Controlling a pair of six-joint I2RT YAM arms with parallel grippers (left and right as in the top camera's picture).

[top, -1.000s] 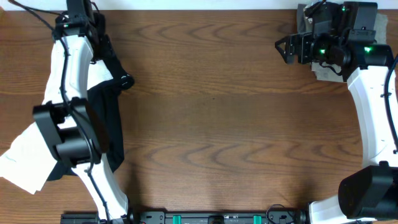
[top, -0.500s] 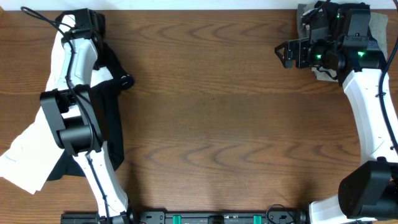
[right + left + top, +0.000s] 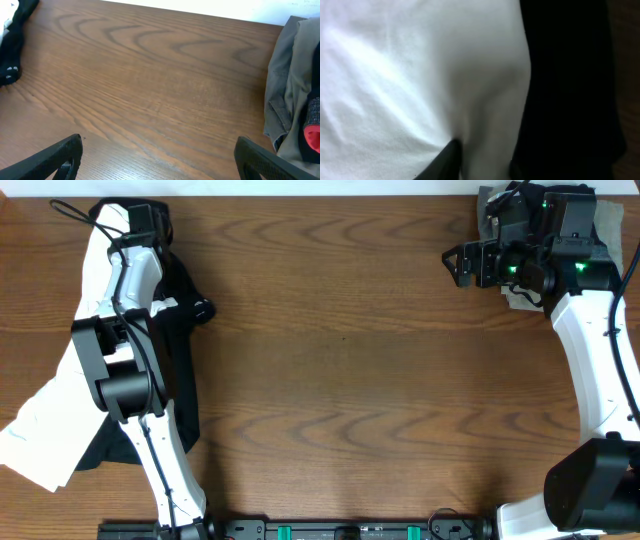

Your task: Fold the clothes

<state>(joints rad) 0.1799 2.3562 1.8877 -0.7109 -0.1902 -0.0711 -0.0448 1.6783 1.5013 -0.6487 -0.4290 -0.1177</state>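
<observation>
A white T-shirt (image 3: pixel 45 430) lies crumpled along the left edge of a brown wooden surface (image 3: pixel 340 380), stretching from the far left corner down towards the near left corner. A black garment (image 3: pixel 172 370) lies touching it on the side nearer the middle of the surface, partly overlapping it.

The left arm (image 3: pixel 125 380) reaches over both garments to the far left corner, with its left jaws down on the cloth. In the left wrist view, white fabric fills most of the picture, with the black garment as a dark band on the right. One dark finger (image 3: pixel 447 159) presses into a crease of the white fabric. The other finger is lost against the black cloth, so I cannot tell whether the left jaws are clamped on the shirt or not.

The right arm (image 3: pixel 590 370) stands along the right edge. The right jaws, near the far right corner, are wide apart with nothing between them, hanging above bare wood. Just beside them in that corner lies a grey-green garment (image 3: pixel 287 75), with a small red and dark item (image 3: pixel 312 132) tucked against it.
</observation>
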